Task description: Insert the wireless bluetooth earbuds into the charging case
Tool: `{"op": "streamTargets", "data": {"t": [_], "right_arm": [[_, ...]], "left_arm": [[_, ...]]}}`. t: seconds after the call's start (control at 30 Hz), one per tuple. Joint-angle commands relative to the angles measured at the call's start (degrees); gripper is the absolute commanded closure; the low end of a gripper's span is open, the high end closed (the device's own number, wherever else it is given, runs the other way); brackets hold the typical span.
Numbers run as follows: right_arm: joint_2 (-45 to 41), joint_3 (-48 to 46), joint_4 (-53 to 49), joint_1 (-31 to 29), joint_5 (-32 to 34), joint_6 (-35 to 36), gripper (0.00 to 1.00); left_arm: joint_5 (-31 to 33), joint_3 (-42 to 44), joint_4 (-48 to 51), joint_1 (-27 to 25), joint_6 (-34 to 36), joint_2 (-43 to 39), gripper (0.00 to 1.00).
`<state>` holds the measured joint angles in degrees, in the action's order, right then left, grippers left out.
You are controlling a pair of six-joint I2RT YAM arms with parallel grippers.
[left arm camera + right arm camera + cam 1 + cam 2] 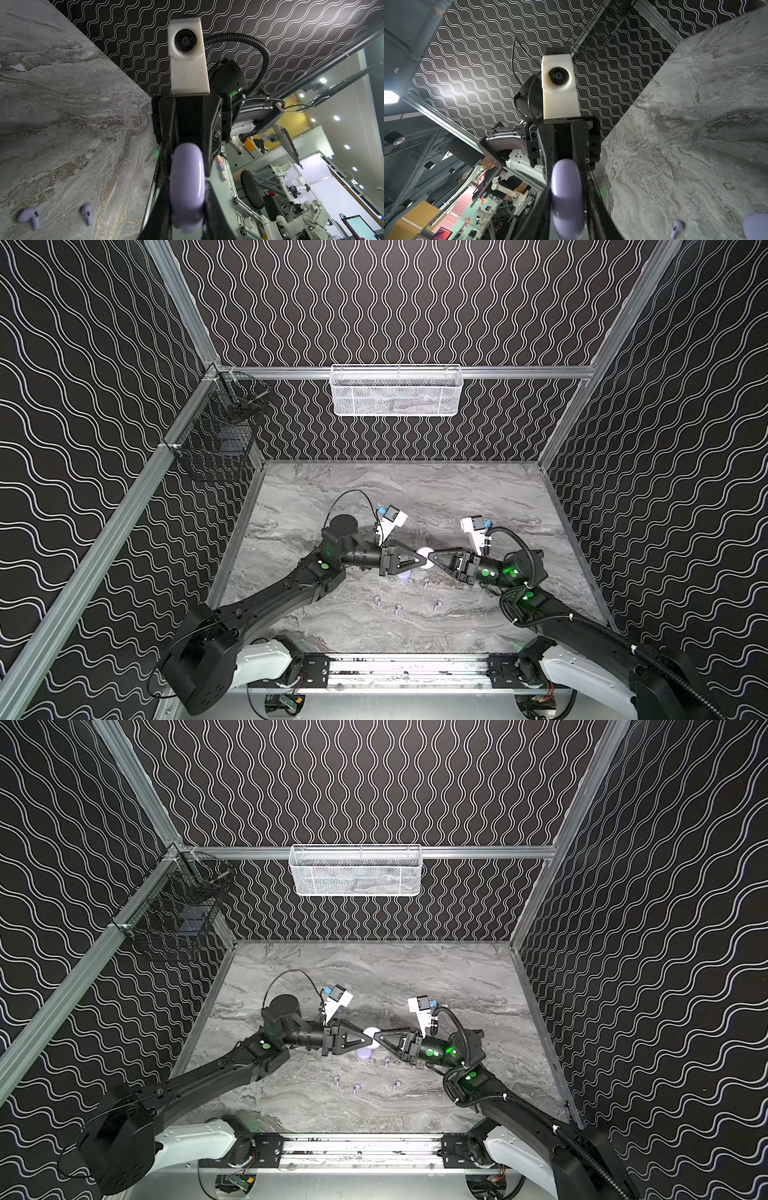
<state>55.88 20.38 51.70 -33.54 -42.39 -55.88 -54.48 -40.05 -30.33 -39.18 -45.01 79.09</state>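
Where the two arms meet nose to nose above the middle of the desk (457, 497), the left gripper (425, 560) is clamped on a round lavender charging case (424, 566), which it holds off the surface. Both wrist views show this case edge-on between black fingers. The right gripper (431, 556) has its fingers on either side of the same case, but whether they press on it or stand just clear cannot be told. Under the left gripper a second case (405, 576) lies on the desk, partly hidden by the fingers in both top views. Between it and the front edge, all loose and apart, lie the nearest earbud (426, 581), just beside the second case, then a left earbud (379, 600), a middle earbud (398, 608) and a right earbud (437, 605) in a rough row, each lavender. A white mesh basket (395, 391) hangs on the back wall, and a black wire basket (216, 427) hangs above the back left corner.
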Motion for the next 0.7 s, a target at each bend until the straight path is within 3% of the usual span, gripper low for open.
{"op": "streamTargets", "data": {"t": [0.0, 0.1, 0.17, 0.2, 0.37, 0.5, 0.67], "right_arm": [[-0.4, 0.5, 1.5, 0.0, -0.5, 0.4, 0.68], [-2.8, 1.9, -5.6, 0.0, 0.0, 4.0, 0.62], [-4.9, 3.4, -11.8, 0.0, 0.9, 7.1, 0.48], [-6.0, 4.0, -14.6, 0.0, 1.5, 8.2, 0.47], [-11.0, 7.3, -28.9, 0.0, 5.9, 14.5, 0.44], [-10.1, 13.3, -45.2, 0.0, 10.7, 20.8, 0.41], [-7.3, 19.1, -58.3, 0.0, 13.8, 27.3, 0.39]], "left_arm": [[-0.5, -0.1, -2.9, 0.0, -0.2, 0.0, 0.83], [0.0, 0.1, -2.5, 0.0, 0.1, -0.4, 0.85], [0.7, 0.4, -2.1, 0.0, 0.6, -0.5, 0.87], [1.1, 0.5, -2.0, 0.0, 0.8, -0.6, 0.88], [2.9, 2.0, -3.6, 0.0, 1.0, -0.1, 0.9], [4.4, 4.2, -8.5, -0.6, 0.2, 1.1, 0.91], [8.8, 5.8, -5.7, -2.7, 6.7, 1.3, 0.92]]}}
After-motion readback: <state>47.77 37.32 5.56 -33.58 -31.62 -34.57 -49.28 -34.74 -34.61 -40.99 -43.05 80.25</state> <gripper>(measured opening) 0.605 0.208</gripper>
